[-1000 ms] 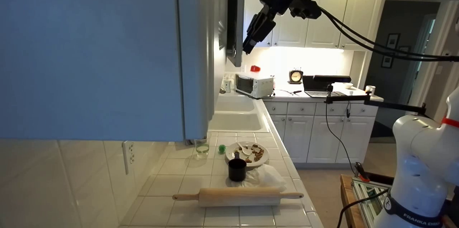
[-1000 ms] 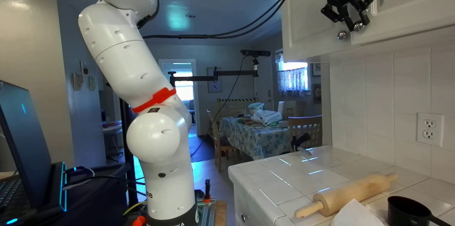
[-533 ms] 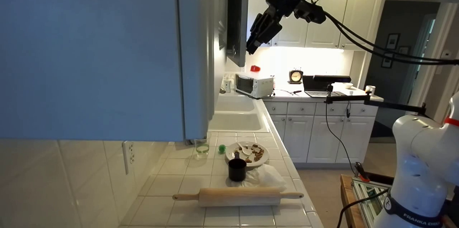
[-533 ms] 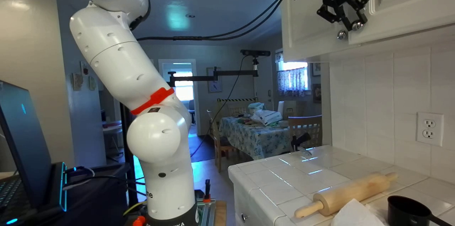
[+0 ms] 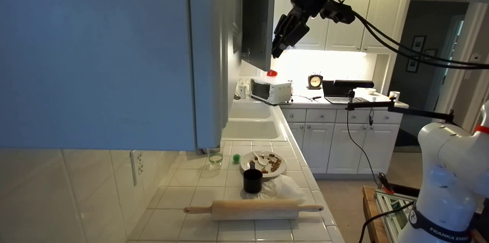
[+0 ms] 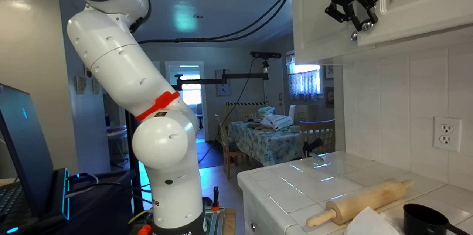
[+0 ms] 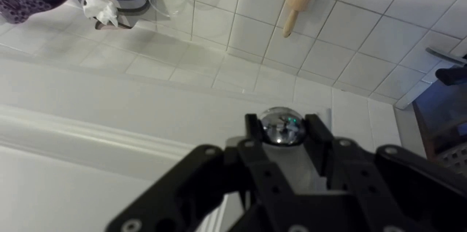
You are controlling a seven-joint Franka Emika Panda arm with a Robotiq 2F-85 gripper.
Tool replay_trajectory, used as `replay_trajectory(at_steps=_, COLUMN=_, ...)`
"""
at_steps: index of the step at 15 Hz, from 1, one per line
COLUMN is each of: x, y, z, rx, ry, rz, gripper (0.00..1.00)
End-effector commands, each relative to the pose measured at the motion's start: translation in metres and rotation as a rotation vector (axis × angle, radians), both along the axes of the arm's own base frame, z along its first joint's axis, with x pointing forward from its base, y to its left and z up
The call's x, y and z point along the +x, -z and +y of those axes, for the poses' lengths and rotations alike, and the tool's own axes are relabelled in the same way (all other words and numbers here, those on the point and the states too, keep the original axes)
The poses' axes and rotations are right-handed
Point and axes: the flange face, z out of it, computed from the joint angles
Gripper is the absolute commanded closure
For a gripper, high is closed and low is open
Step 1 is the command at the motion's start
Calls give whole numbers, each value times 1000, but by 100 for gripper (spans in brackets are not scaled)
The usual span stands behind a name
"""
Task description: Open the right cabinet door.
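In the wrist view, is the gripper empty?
No, the gripper is closed on the shiny round knob of the right cabinet door.

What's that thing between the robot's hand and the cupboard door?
A shiny round knob on the right cabinet door: the wrist view shows it, with the hand pinching it.

A white tiled counter (image 5: 208, 192) carries a rolling pin (image 5: 256, 210), a plate (image 5: 245, 163), a glass (image 5: 215, 159) — and crumpled white sheeting (image 5: 285, 188).
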Motion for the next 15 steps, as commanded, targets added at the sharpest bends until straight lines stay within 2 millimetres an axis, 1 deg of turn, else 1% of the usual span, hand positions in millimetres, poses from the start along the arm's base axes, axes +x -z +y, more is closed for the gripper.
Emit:
replay_trajectory(at_steps=1, x=-35, y=12, z=-9, rx=-35, ry=-12, rz=61, gripper=90)
replay_trajectory(at_steps=9, x=-67, y=15, z=-31, rx=-147, ry=-41, rz=50, gripper=90)
replay_trajectory(at_steps=15, x=-84, y=18, z=-47, rx=-208, ry=-74, rz=34, gripper=90)
